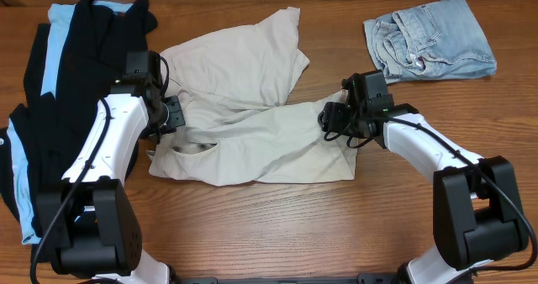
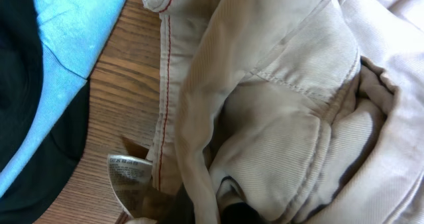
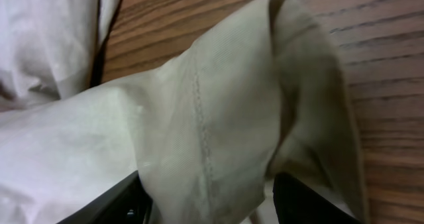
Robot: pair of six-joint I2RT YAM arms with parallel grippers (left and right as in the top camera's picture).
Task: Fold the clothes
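The beige shorts [image 1: 252, 107] lie crumpled across the middle of the table, one leg folded up toward the back. My left gripper [image 1: 175, 114] is at their left edge, shut on a bunch of the waistband cloth [image 2: 278, 118]; a white care label [image 2: 129, 174] sticks out beside it. At the shorts' right end, my right gripper [image 1: 329, 116] stands open. A raised fold of the beige hem [image 3: 218, 118] fills the gap between its dark fingers [image 3: 126, 201]. The small denim shorts [image 1: 429, 39] lie at the back right. A black garment with light-blue panels [image 1: 50, 91] lies at the far left.
The wooden table [image 1: 269, 234] shows bare along its front, between the two arm bases. The black garment [image 2: 26, 65] lies close beside my left gripper. The denim shorts are just behind the right arm.
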